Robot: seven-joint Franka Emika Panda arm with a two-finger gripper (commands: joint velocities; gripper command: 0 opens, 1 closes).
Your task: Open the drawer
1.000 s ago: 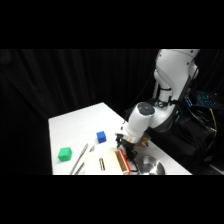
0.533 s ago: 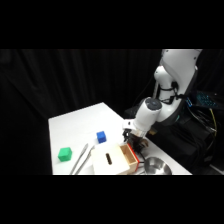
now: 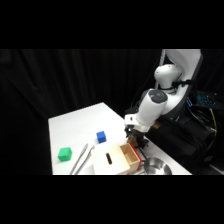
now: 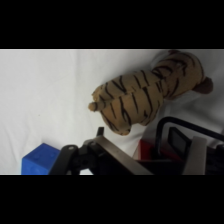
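Light wood is seen inside the drawer, pulled out of the cream box at the surface's near edge. End effector is held just above it; grip is open. Blue cube is noted nearby.

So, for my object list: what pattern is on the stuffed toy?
Tan with black tiger stripes; the stuffed toy shows best in the wrist view.
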